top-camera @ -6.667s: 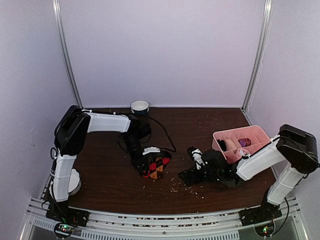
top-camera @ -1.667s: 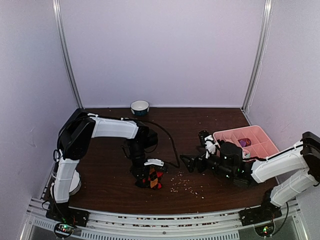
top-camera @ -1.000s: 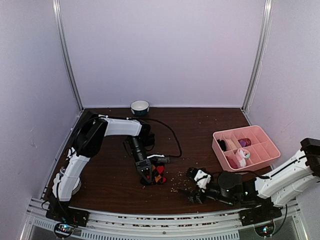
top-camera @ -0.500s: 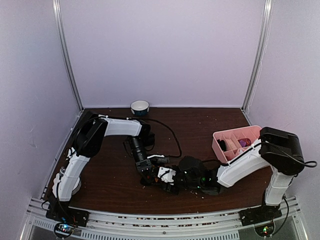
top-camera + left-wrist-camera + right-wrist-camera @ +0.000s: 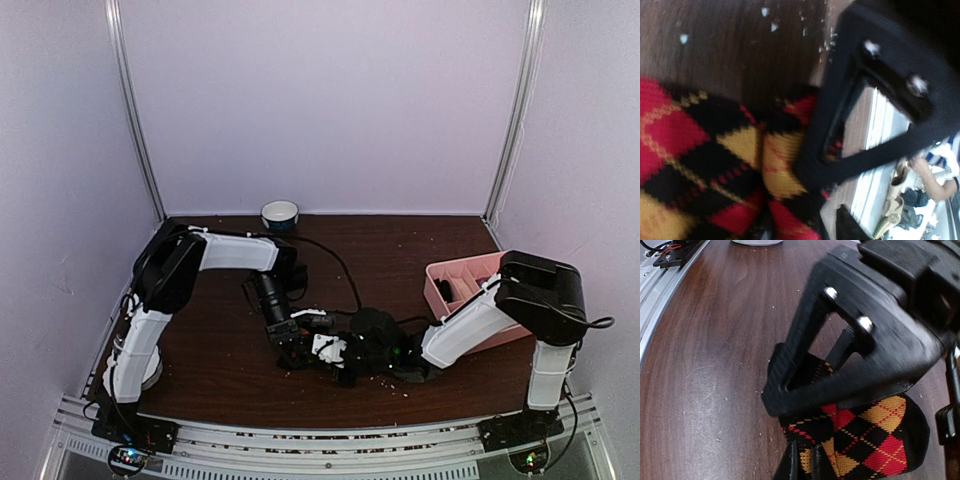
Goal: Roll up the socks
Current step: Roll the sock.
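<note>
One of the socks, black with red, orange and yellow argyle diamonds (image 5: 865,440), lies bunched on the dark wooden table (image 5: 715,365); it fills the left wrist view (image 5: 700,150). My right gripper (image 5: 804,462) is shut on the sock's near edge, fingertips almost touching. From above, the right gripper (image 5: 332,355) and left gripper (image 5: 292,345) meet over the sock and hide most of it. The left gripper's black triangular finger (image 5: 840,390) rests on the sock's top edge, its jaws apart. The right gripper's black finger (image 5: 825,125) crosses the left wrist view.
A pink compartment tray (image 5: 450,272) stands at the right, partly behind the right arm. A small bowl (image 5: 280,213) sits at the back wall. A black cable (image 5: 340,270) loops over the table. Pale crumbs (image 5: 400,385) lie near the front rail (image 5: 300,435).
The right arm swung in from the front right to the argyle sock and its jaws closed on it. The left gripper stayed at the sock and its jaws spread.
</note>
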`<state>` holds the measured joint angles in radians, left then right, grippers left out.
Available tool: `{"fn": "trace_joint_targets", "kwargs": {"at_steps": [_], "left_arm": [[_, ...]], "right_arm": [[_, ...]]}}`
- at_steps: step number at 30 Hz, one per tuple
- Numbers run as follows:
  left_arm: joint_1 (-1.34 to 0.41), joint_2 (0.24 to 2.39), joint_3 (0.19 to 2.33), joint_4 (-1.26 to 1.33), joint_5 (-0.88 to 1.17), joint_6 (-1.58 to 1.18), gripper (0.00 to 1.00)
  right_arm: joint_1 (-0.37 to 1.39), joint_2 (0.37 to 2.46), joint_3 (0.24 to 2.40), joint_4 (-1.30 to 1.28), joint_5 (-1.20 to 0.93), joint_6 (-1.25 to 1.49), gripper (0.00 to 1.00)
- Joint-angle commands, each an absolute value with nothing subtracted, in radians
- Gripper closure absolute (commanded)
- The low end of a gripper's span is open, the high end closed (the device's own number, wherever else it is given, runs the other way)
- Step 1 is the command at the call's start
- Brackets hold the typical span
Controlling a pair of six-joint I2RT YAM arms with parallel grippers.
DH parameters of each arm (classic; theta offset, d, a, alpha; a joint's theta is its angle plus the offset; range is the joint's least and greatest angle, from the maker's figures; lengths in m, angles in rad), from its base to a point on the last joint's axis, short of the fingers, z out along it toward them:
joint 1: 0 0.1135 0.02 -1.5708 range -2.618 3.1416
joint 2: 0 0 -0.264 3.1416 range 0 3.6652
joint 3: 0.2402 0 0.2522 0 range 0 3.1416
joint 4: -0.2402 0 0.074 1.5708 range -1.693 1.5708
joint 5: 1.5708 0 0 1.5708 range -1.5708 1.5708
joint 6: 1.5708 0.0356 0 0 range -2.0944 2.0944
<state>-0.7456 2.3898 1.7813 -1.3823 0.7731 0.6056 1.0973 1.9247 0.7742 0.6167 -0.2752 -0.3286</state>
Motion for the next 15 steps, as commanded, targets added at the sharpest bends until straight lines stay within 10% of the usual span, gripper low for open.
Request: {"fn": "trace_joint_targets", "kwargs": {"at_steps": [1,15], "left_arm": [[-0.741,2.208,1.628,-1.083,0.561,0.610,0.48],[-0.743,1.755,1.182,-0.618,0.497,0.737,0.38]], "right_arm": [[1.075,1.951,0.762,0.542,-0.339,-0.246,1.00],[0.935,2.082,0.918,0.273,-0.565,0.093,1.00]]}}
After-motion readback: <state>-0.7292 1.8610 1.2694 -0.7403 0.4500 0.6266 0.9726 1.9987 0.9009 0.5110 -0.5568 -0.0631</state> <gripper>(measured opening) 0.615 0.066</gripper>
